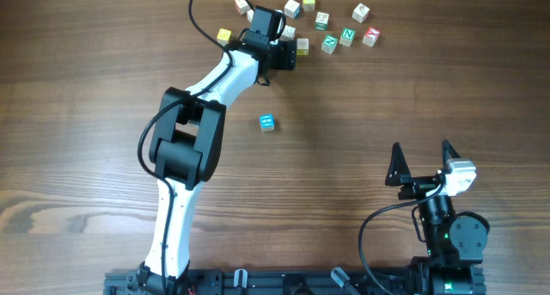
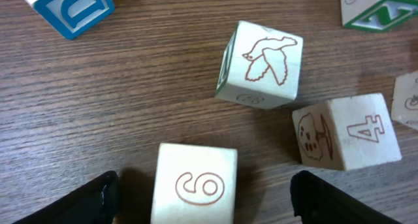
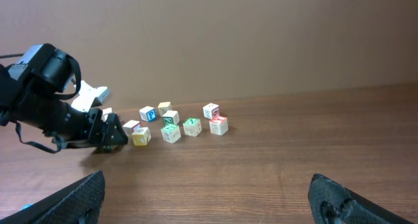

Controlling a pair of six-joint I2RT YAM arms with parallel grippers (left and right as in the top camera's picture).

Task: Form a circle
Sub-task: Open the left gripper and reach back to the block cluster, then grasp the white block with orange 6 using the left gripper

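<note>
Left gripper spread wide, straddling cream "6" cube by table far edge, not touching; right gripper fully spread, empty, near right front corner.

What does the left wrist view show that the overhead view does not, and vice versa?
Only left wrist: the printed faces, a red 6 or 9 on the cream wooden cube inside the open left gripper, a bird outline on the white cube beyond. Only overhead: a lone blue wooden cube mid-table and the open right gripper. Both: the loose scatter of cubes on the brown wooden table.
</note>
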